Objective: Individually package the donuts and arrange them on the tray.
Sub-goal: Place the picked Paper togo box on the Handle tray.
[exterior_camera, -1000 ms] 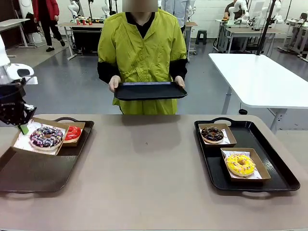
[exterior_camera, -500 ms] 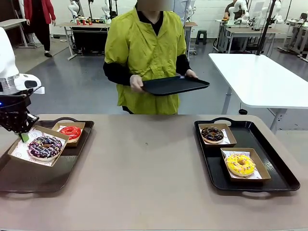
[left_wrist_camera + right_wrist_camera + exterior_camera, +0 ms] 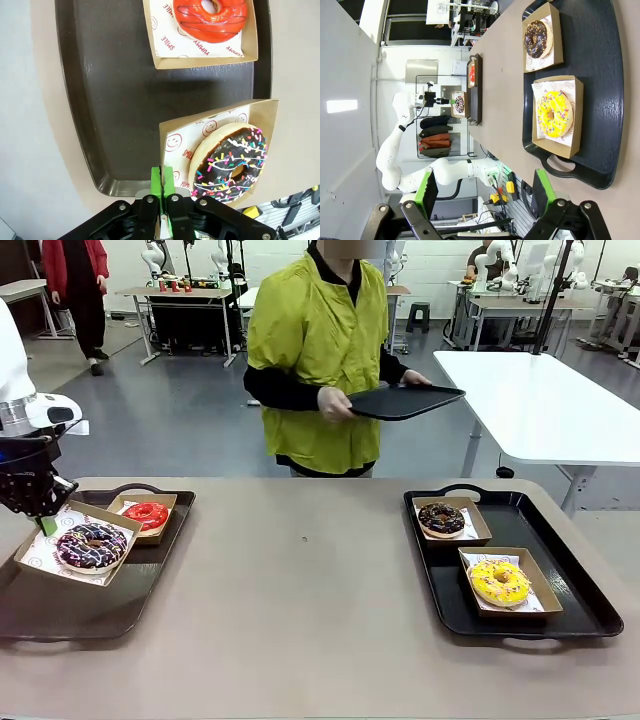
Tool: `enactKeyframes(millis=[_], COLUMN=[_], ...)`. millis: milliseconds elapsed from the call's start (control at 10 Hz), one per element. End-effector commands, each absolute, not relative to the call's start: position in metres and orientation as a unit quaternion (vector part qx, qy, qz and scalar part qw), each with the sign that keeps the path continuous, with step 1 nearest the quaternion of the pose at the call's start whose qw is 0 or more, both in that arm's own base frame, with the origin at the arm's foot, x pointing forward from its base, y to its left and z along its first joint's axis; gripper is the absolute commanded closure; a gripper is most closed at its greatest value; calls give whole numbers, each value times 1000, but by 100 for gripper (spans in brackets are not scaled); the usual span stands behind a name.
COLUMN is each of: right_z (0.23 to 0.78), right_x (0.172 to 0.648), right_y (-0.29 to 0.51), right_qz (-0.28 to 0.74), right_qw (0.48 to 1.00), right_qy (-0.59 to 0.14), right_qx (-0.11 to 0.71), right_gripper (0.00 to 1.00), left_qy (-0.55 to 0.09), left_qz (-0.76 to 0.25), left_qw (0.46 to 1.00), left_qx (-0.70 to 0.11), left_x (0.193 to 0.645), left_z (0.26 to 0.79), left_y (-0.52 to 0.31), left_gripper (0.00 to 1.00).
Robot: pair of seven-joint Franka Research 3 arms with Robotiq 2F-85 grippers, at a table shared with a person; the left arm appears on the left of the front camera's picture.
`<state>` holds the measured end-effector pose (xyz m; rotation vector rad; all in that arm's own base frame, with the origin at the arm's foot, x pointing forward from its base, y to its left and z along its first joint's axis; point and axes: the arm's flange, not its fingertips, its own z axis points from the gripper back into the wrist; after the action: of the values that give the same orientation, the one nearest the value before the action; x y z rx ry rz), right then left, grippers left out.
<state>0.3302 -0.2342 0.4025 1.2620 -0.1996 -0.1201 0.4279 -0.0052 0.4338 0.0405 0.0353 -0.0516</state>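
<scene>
Four donuts are seen in the front view, each boxed in its own open paper carton. Above the left tray (image 3: 60, 610) the drizzled dark donut (image 3: 90, 544) is held tilted in a carton (image 3: 40, 552) at the left side, with the red donut (image 3: 148, 513) on the tray just beyond it toward the far edge. On the right tray (image 3: 580, 590) the chocolate donut (image 3: 441, 517) lies far and the yellow donut (image 3: 499, 581) near. The left pincer (image 3: 45, 523) is clenched on the far-left rim of the drizzled donut's carton. Across the counter (image 3: 300, 580) a spare tray (image 3: 405, 400) is carried by the person.

In the left wrist view the green pads (image 3: 162, 181) are pressed together on the carton's wall (image 3: 172, 150), and the carton overhangs the tray's rim (image 3: 125, 187) toward the counter. A risk is judged here: with only a thin paper edge pinched, the wall could bend or tear, or the carton could tip over the rim and spill the donut if released where it hangs.

In the right wrist view the right pincer (image 3: 485, 192) is held released, its jaws wide apart, pointing nearly level beside the right tray, with the yellow donut and the chocolate donut off to the side. A descent without alignment could crush a carton wall.
</scene>
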Motion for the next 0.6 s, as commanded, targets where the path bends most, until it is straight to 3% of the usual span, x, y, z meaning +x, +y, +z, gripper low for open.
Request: enactKeyframes(millis=[0, 500], right_z=[405, 405], right_x=[329, 329], right_y=[-234, -234], right_qz=[-58, -58], right_qw=[798, 798], right_qy=[-93, -93], right_qx=[593, 593], right_gripper=[0, 0], left_qy=[23, 36], left_qz=[-33, -8], left_qw=[999, 999], left_qx=[18, -5], left_x=[429, 416], left_z=[429, 389], left_y=[-4, 28], left_gripper=[99, 99])
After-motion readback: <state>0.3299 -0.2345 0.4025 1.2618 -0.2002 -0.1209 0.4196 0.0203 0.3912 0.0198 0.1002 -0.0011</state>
